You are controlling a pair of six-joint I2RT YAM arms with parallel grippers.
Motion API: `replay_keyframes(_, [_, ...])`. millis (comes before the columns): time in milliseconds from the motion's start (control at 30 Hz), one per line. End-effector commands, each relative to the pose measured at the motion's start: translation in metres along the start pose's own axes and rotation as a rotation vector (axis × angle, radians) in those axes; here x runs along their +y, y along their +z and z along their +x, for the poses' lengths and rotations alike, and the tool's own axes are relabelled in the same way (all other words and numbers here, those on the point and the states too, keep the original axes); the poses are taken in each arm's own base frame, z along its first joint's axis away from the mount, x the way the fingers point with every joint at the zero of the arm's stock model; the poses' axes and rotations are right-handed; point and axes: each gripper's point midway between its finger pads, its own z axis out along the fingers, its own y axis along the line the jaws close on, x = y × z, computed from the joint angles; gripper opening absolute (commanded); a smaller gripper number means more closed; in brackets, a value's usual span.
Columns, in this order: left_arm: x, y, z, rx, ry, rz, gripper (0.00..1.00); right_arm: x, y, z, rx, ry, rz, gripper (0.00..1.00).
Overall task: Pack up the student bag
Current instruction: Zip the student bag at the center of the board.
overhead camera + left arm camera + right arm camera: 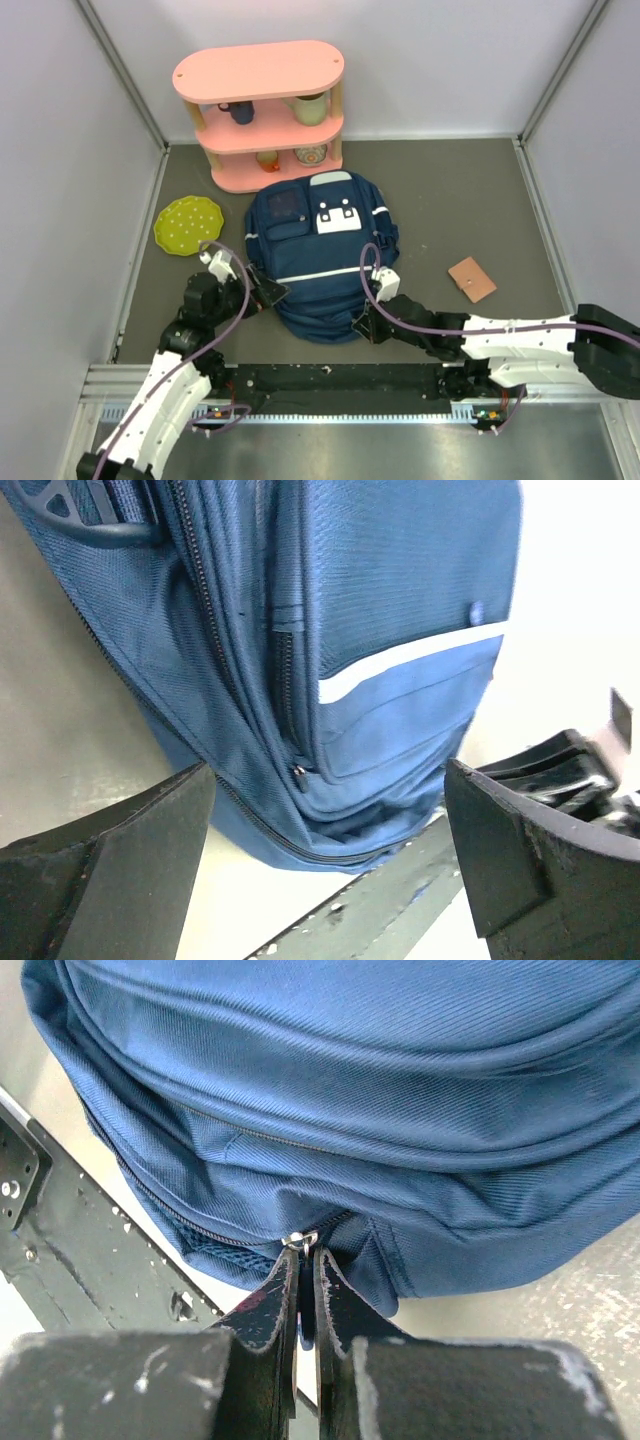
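Right jaws pinch a zipper pull (300, 1239) on the student bag (400, 1110), left jaws spread beside it; pink shelf (262, 110) just behind.

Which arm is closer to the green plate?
Left. The left end effector sits diagonally right of the plate; the right end effector is farther right, at the backpack's near edge.

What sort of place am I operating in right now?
Probably a lab test cell: plain white walls enclose a grey table, with a pink shelf and the student bag staged on it.
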Motion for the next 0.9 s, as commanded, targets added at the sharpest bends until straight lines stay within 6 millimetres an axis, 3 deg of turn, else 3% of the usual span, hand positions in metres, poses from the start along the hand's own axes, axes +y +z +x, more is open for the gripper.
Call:
replay_keyframes(0, [-0.017,-0.013,0.000,-0.042,-0.117,0.059,0.99,0.007,0.007,0.014,0.049,-0.038,-0.003,0.00])
replay_keyframes(167, [-0.014,-0.028,0.005,-0.100,-0.211,0.064,0.99,0.014,0.013,0.017,0.053,-0.029,-0.009,0.00])
replay_keyframes(467, [0.010,-0.028,0.022,-0.031,-0.211,-0.074,0.99,0.014,0.018,0.010,0.032,-0.018,0.022,0.00])
replay_keyframes(633, [0.006,-0.031,0.020,-0.030,-0.186,-0.104,0.99,0.013,0.021,0.009,0.032,-0.013,0.035,0.00])
replay_keyframes(767, [0.001,-0.024,0.039,0.025,-0.191,-0.092,0.99,0.014,0.023,0.008,0.031,-0.015,0.038,0.00])
replay_keyframes(833, [-0.006,-0.016,0.039,0.000,-0.218,-0.064,0.99,0.016,0.024,0.007,0.031,-0.014,0.036,0.00])
replay_keyframes(867, [-0.011,-0.013,0.052,0.044,-0.201,-0.054,0.99,0.016,0.025,0.006,0.030,-0.015,0.037,0.00])
